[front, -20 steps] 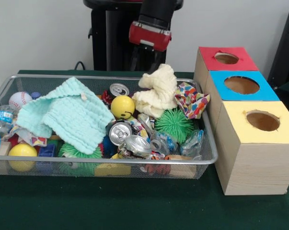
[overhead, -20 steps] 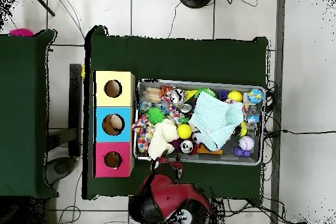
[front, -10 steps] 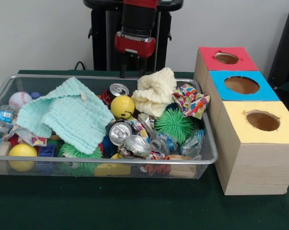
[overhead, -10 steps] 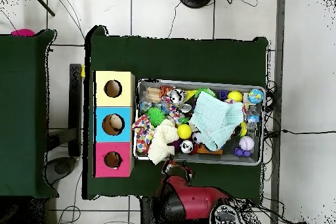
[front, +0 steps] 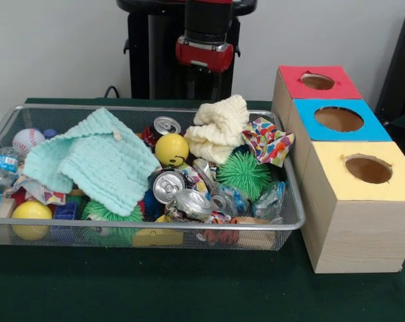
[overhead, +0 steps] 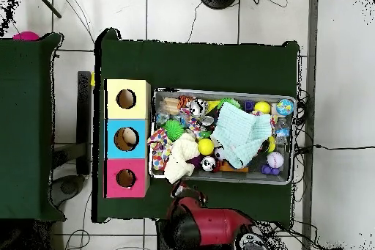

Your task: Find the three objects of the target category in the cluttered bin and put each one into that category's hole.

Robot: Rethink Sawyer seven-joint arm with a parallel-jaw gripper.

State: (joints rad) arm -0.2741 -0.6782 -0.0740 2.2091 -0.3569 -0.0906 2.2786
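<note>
In the front view the cluttered bin (front: pixel 148 225) sits on the green tabletop (front: pixel 155 288), filling the picture's left and middle.

- **Left end, about 9 o'clock:** a baseball (front: pixel 27 139) lies by the rim. Beside it, towards the middle, a mint knitted cloth (front: pixel 91 161) is spread over smaller toys. Neither has shifted in the last second.
- **Middle:** a yellow ball (front: pixel 171 149) rests at the cloth's edge. A crushed can (front: pixel 167 186) lies just below it, towards 6 o'clock.
- **About 1 o'clock:** the cream knitted cloth (front: pixel 219 127) is the thing that has changed. A second ago it stood drawn up in a taller peak, with the arm tilted above it. Now it sits lower and folded, resting on the clutter beside the green spiky ball (front: pixel 244 173) and the patterned cloth (front: pixel 268 139).
- **At 12 o'clock:** the pincer (front: pixel 205 77) hangs behind the bin's far rim, apart from the cloth. It has swung and sunk a little since then. It is dark against the pedestal, but it is spread wide. Nothing visible hangs from it.
- **Right of the bin:** the red box (front: pixel 318 82), blue box (front: pixel 338 119) and yellow box (front: pixel 367 169) stand in a row.

My judgement is that the lift of the cream cloth did not carry through. The cloth is still in the bin, so a fresh grasp is probably needed before anything goes into a hole.
</note>
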